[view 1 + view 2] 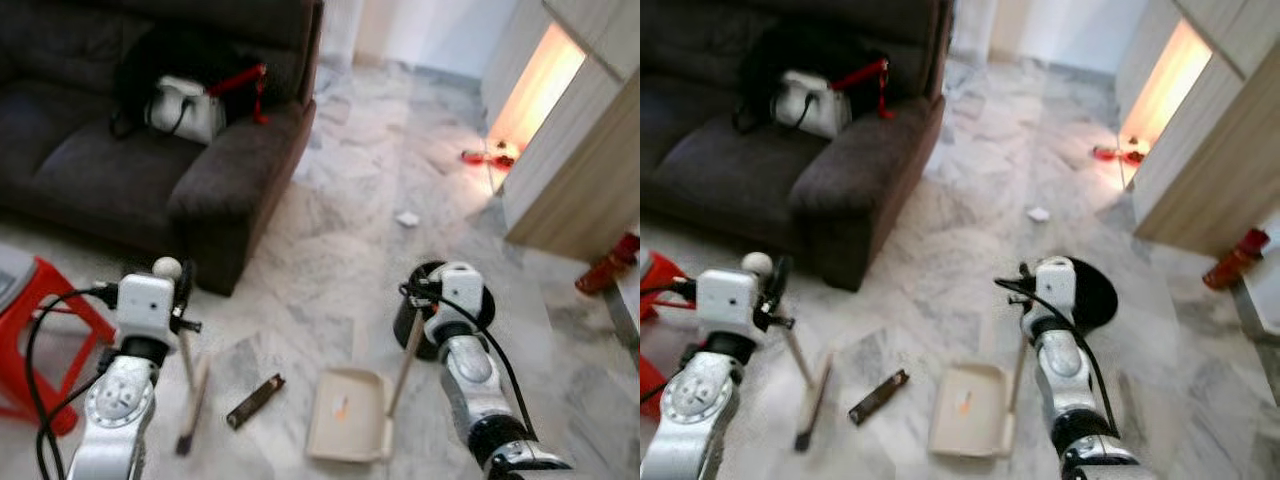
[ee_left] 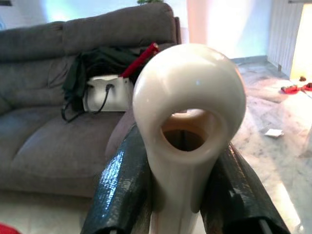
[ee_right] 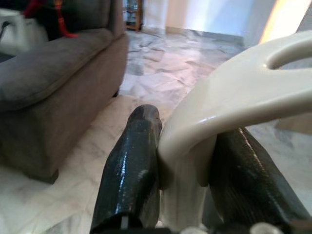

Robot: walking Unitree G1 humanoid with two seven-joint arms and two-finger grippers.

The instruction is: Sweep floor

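Observation:
My left gripper [image 1: 181,297] is shut on the broom's thin handle just under its cream looped top [image 2: 189,102]. The broom head [image 1: 192,405] rests on the marble floor beside my left arm. My right gripper [image 1: 421,303] is shut on the cream handle [image 3: 229,97] of the dustpan. The beige dustpan [image 1: 350,413] lies flat on the floor between my arms, with a small orange bit inside it. A dark brown strip of litter [image 1: 255,400] lies between the broom head and the pan. A small white scrap [image 1: 406,218] lies farther out on the floor.
A dark sofa [image 1: 150,160] with a white bag [image 1: 186,108] fills the far left. A red stool [image 1: 40,320] stands at my left. A black round bin [image 1: 470,290] sits behind my right wrist. Wooden cabinets [image 1: 580,160] and red items [image 1: 488,155] line the right.

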